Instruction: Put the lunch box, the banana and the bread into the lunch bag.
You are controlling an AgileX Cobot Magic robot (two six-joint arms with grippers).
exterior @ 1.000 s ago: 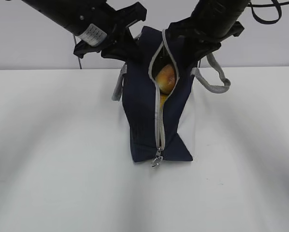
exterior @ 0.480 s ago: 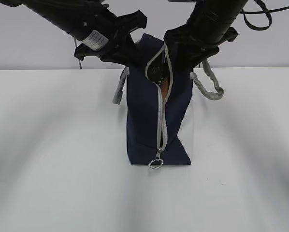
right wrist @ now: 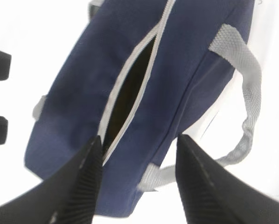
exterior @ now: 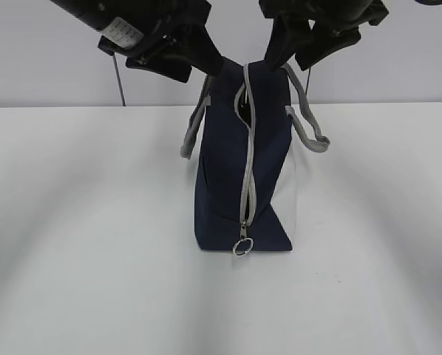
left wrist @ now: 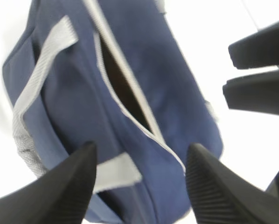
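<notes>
Both claws have let go and lifted, left claw and right claw partly open just above the lunch bag on the table, label too blurry to read

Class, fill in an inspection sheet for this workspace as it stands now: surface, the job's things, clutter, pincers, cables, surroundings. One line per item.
Surface: white table, bare around the bag.
Job's things: navy lunch bag stands upright at mid table, zipper partly open near the top, ring pull hanging low at the front; grey handles droop on both sides. Lunch box, banana and bread: not visible; the gap shows only darkness.
Clutter: nothing seen.
Pincers: left pincer open, above the bag, holding nothing; right pincer open, above the bag, holding nothing.
Cables: a thin dark cable hangs behind the left arm.
Surroundings: plain pale wall behind the table.
</notes>
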